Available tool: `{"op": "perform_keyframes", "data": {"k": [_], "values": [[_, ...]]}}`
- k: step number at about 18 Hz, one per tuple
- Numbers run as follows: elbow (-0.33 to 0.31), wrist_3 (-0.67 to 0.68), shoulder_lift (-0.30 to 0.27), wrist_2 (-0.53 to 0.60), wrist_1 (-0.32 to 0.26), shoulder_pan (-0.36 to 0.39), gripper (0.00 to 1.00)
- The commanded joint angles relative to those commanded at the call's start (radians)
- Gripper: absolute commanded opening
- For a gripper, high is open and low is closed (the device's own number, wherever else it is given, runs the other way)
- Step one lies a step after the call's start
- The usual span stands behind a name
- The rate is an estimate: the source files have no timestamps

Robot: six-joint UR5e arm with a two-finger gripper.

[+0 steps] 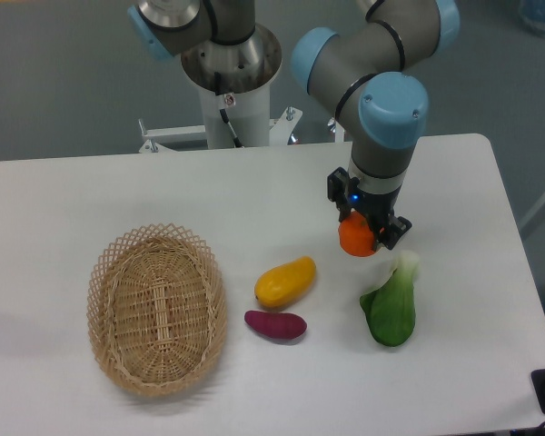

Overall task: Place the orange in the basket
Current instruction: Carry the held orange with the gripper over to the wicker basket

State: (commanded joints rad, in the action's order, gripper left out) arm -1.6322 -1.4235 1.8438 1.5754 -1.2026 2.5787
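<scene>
- The gripper (363, 234) is right of the middle of the frame. Its black fingers are closed around the orange (356, 238).
- The orange is small, round and bright, with smooth-looking skin. It seems to hang well above the table, but from this view it is hard to be sure.
- The basket (156, 309) sits at the lower left, well apart from the orange. It is oval, made of tan woven wicker, with an open, lacy rim.
- A smooth yellow-orange mango (285, 282) lies near the middle, long and rounded.
- Just below it lies a dark purple sweet potato (275, 324), small and pointed at the ends.
- A leafy green vegetable (391, 306) with a pale stalk lies just below and right of the orange.
- The table (91, 200) is white, flat and smooth.
</scene>
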Motion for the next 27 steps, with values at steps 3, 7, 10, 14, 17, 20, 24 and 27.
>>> {"op": "perform_keyframes", "data": {"k": [3,7,10,14,17,20,24,27], "values": [[0.000,0.002,0.000,0.000,0.000,-0.002,0.49],[0.000,0.021,0.003,0.000,0.000,-0.011,0.49],[0.003,0.046,0.005,0.000,0.002,-0.025,0.49],[0.006,0.087,0.011,0.002,0.003,-0.044,0.49],[0.009,0.109,0.011,0.000,0.015,-0.066,0.49],[0.009,0.150,0.014,0.000,0.017,-0.089,0.49],[0.011,0.213,0.029,-0.002,0.055,-0.143,0.49],[0.041,0.303,0.067,0.002,0.075,-0.207,0.49]]}}
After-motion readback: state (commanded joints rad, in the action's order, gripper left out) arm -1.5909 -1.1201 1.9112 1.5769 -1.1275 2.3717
